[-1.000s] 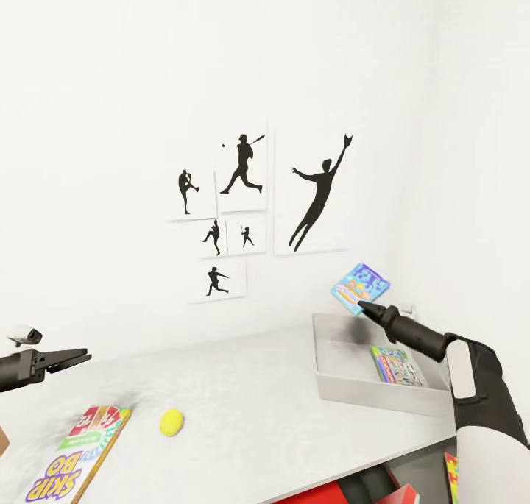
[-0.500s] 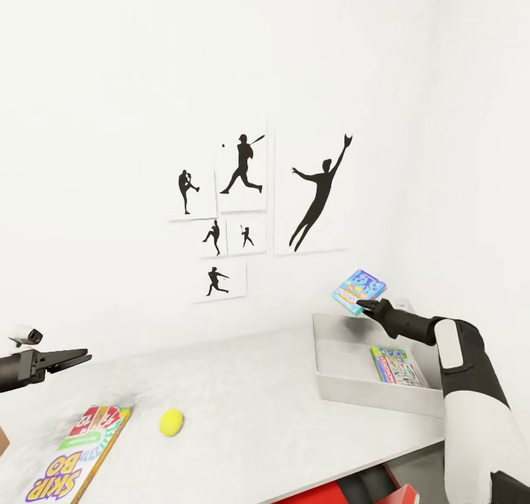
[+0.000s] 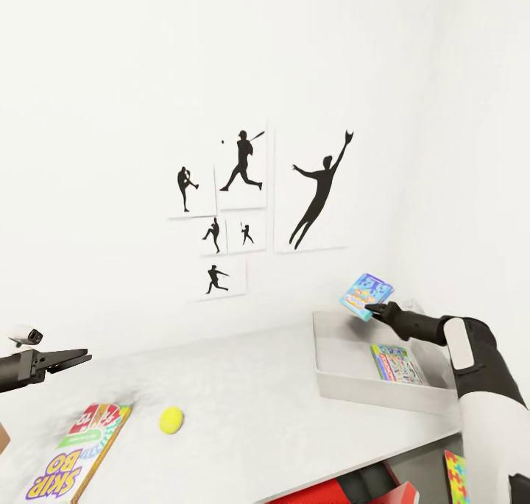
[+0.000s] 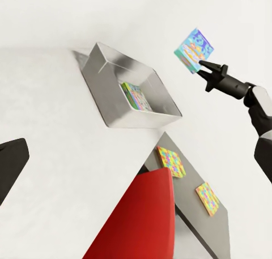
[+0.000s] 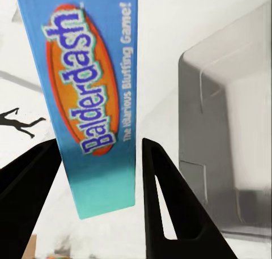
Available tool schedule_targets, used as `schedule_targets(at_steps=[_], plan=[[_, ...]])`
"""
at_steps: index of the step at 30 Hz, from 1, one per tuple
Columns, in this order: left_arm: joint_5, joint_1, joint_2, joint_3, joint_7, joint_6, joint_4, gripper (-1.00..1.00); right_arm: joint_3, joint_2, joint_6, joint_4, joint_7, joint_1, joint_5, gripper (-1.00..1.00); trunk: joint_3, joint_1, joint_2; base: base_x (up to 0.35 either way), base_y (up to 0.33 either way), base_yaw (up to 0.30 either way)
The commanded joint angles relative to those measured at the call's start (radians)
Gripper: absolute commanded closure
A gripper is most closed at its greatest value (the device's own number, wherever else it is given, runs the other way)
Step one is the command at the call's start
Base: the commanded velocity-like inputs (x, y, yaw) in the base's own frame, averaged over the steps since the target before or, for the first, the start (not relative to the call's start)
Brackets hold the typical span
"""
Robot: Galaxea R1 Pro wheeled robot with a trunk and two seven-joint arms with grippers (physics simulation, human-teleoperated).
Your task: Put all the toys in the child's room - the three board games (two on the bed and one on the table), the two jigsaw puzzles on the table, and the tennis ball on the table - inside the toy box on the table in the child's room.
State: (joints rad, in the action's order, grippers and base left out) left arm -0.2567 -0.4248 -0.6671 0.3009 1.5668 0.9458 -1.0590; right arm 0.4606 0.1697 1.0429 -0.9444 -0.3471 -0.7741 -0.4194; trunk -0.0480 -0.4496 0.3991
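Note:
My right gripper (image 3: 372,313) is shut on the edge of a blue board game (image 3: 366,296) lettered Balderdash (image 5: 102,100), holding it in the air above the far side of the grey toy box (image 3: 346,390). Another colourful board game (image 3: 397,364) lies flat inside the box. On the light grey table (image 3: 258,408) lie the SKIP-BO board game (image 3: 73,456) and, to its right, the tennis ball (image 3: 171,419). Two jigsaw puzzles (image 4: 171,161) (image 4: 208,198) rest on the dark part of the table. My left gripper (image 3: 70,358) hangs open and empty above the table's left side.
A red chair (image 4: 136,219) stands tucked under the table's front edge. The white wall behind the table carries black silhouette posters (image 3: 316,191). The toy box sits in the corner, near the right-hand wall.
My right gripper has carried the blue game slightly right and down, further over the toy box. The left arm, ball and SKIP-BO box have stayed put.

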Motion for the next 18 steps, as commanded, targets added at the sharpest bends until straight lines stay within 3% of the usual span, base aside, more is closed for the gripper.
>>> schedule_targets(at_steps=[1,4,10,13,18], plan=[[0.001,0.0,0.0,0.0,0.004,0.011,0.0,-1.0,-0.004,0.007,0.004,0.001,-0.011,-0.001,0.006,1.0,0.002,0.0,0.001,0.0,0.0,0.0],[0.001,0.0,0.0,0.0,0.004,0.011,0.0,-1.0,-0.023,0.042,0.004,0.006,-0.015,-0.001,0.003,1.0,0.007,0.0,0.001,0.0,0.0,0.0],[0.001,0.0,0.0,0.0,0.004,0.01,0.001,-1.0,-0.036,0.06,0.004,0.019,-0.016,-0.002,0.002,1.0,0.017,0.0,0.001,0.0,0.0,0.0],[0.001,0.0,0.0,0.0,0.004,0.01,0.001,-1.0,-0.061,0.064,0.004,0.032,-0.017,-0.002,0.002,1.0,0.021,0.0,0.001,0.0,0.0,0.0],[0.001,0.0,0.0,0.0,0.004,0.01,0.001,-1.0,-0.146,0.083,0.004,0.048,-0.027,-0.002,0.002,1.0,0.03,0.0,0.001,0.0,0.0,0.0]])
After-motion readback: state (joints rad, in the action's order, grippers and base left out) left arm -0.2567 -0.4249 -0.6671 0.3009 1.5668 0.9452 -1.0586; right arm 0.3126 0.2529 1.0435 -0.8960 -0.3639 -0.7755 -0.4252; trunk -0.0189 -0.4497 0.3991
